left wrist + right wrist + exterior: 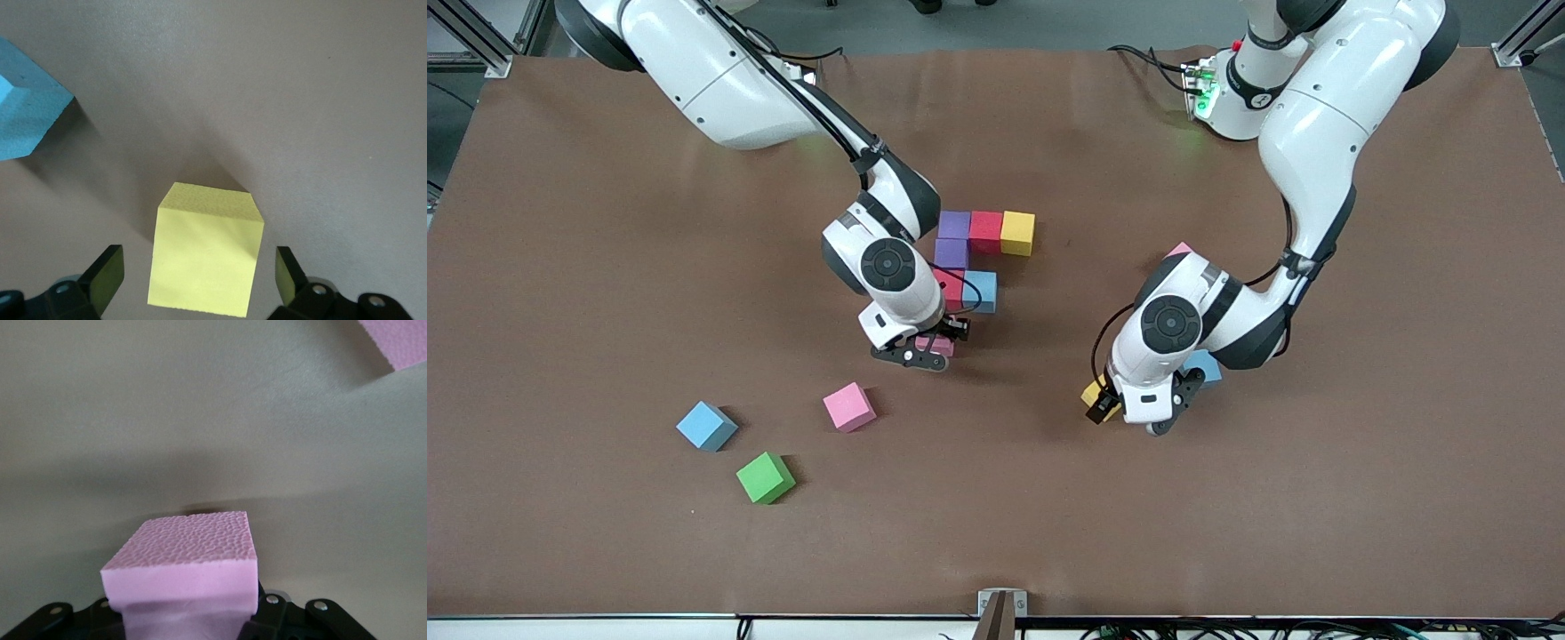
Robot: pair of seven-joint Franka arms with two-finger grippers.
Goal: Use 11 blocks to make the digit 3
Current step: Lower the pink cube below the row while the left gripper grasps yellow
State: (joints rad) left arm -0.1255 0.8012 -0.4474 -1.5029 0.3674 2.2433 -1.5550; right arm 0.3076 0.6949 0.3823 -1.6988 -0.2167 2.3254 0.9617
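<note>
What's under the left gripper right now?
A yellow cube sits on the table between the open fingers of the left gripper, not yet gripped. The front view shows only its corner; the arm covers the rest.

The pink foam-like cube [183, 577] pinched between the right gripper's jaws has a matt, pebbled top and dents where it is squeezed. The yellow foam-like cube [205, 248] between the left gripper's spread jaws looks matt and finely grained. The brown table mat [605, 267] shows a dull, smooth sheen
</note>
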